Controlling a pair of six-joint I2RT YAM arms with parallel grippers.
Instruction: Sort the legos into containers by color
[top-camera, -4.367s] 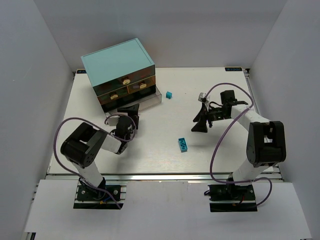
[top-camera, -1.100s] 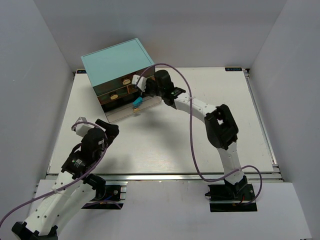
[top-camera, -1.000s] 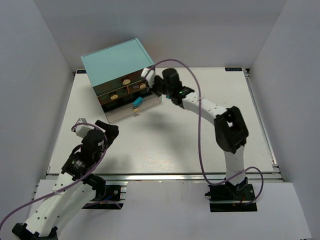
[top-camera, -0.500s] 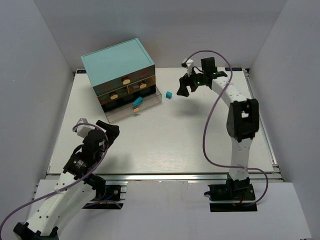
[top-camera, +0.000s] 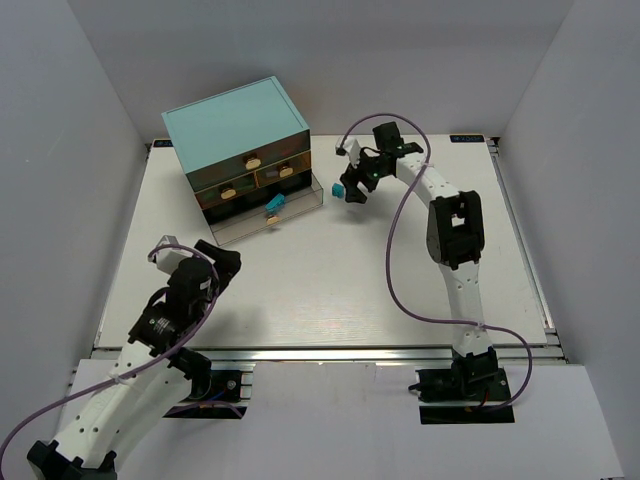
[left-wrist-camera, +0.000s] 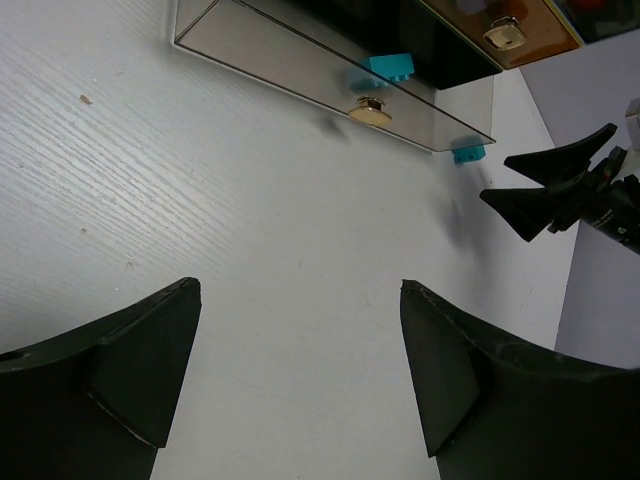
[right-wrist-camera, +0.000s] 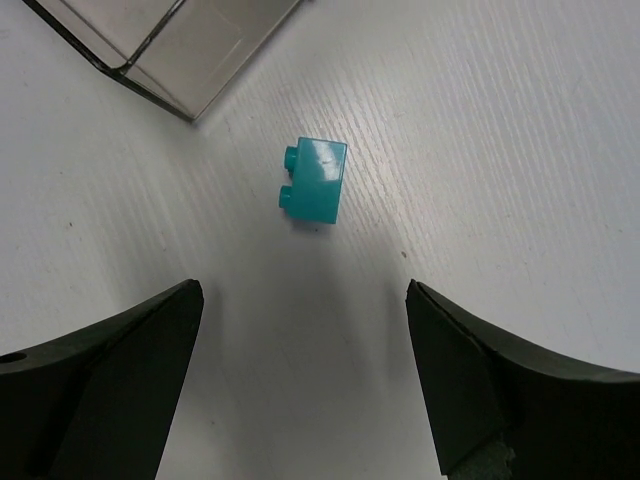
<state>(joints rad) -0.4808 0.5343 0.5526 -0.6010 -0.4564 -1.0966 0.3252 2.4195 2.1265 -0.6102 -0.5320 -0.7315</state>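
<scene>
A small cyan brick (right-wrist-camera: 314, 180) lies on its side on the white bench (top-camera: 350, 290). In the right wrist view its two studs point toward the left of the frame. Its long axis runs top to bottom, leaning slightly. In the top view it sits just right of centre in the upper half, beside the right-hand corner of the pulled-out drawer (top-camera: 300, 205).

The right gripper (top-camera: 352, 190) hangs above this brick with its jaws spread wide and holding nothing. In its wrist view the brick shows above the gap between the two dark fingers. Half a second ago this gripper was farther right in the top view, away from the brick. A second ago it was at the drawer. The brick itself has not shifted.

The brick is glossy teal-blue with a bright highlight on its upper face.

A second cyan brick (top-camera: 272, 205), longer, rests in the open translucent drawer behind its cream knob (left-wrist-camera: 367, 107). About four seconds ago it lay on the bench near centre frame.

The light-teal cabinet (top-camera: 235, 125) stands at upper left. The left gripper (top-camera: 210, 260), at lower left, has its jaws wide and empty, placed as it was a second ago.
</scene>
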